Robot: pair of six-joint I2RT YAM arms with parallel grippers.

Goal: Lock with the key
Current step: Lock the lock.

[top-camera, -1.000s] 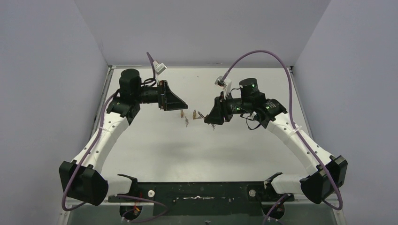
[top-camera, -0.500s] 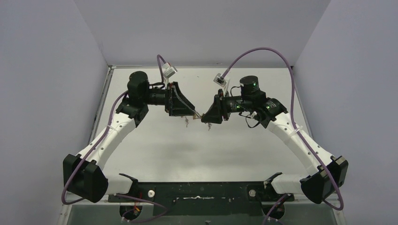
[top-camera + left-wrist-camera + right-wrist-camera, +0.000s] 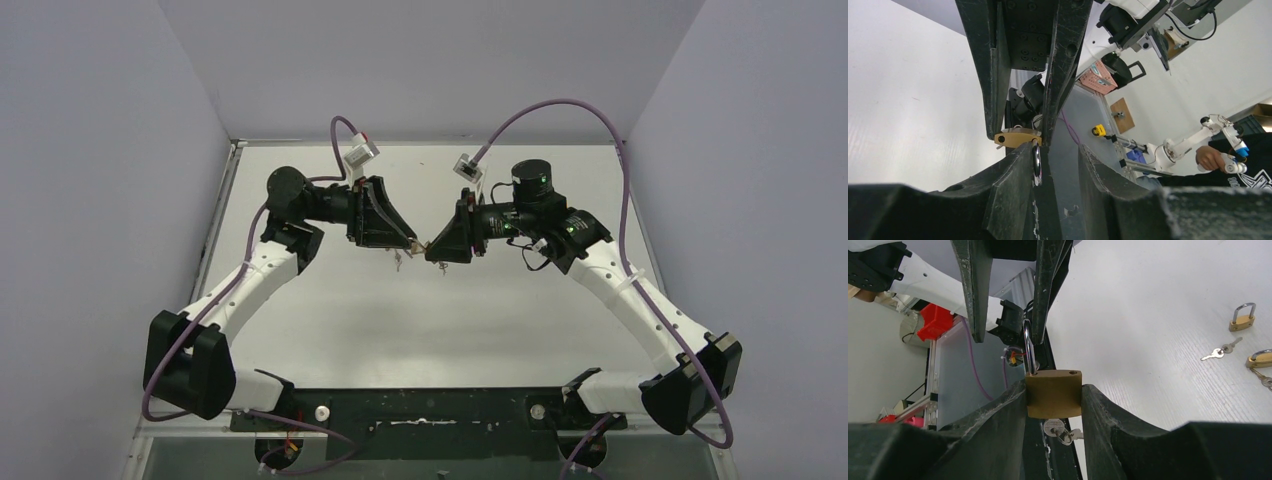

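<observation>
Your right pincer point(image 3: 1054, 388) pinches the padlock point(image 3: 1053, 394) with the key point(image 3: 1054, 427) in it, and your left pincer point(image 3: 1057, 151) is spread round the open shackle point(image 3: 1028, 347), so locking is not done.

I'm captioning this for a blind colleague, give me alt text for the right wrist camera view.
The right gripper clamps a brass padlock, its open shackle standing up inside the open left gripper, a key at its underside. Two spare padlocks and loose keys lie on the white table.

A robotics lab is indicated: a white table point(image 3: 330, 310) is boxed in by plain panels point(image 3: 100, 150), and another robot arm point(image 3: 1190, 141) is seen beyond.
</observation>
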